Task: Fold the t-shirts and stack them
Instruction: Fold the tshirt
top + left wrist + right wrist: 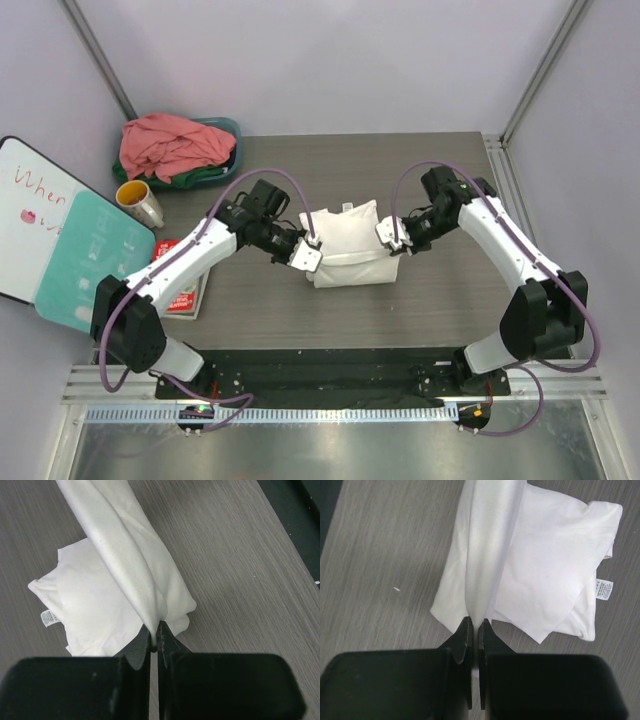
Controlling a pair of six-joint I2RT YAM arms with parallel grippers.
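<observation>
Camera overhead: white shirt (pixel 345 245) is lying folded at mid-worktop (pixel 440 290). Left pincer (pixel 312 248) is gripping its left edge and right pincer (pixel 390 238) its right edge. Pink shirt (pixel 172 143) is lying crumpled over green shirt (pixel 195 180) in basin (pixel 232 128) at far left; mug (pixel 140 203) is standing just beside.
Left wrist: pincer is closing tightly on a raised ridge of white cloth; label (pixel 48 617) is showing at the folded bulk's edge.
Right wrist: pincer is likewise clamping a lifted white fold, with the rest of the shirt resting on the worktop.
</observation>
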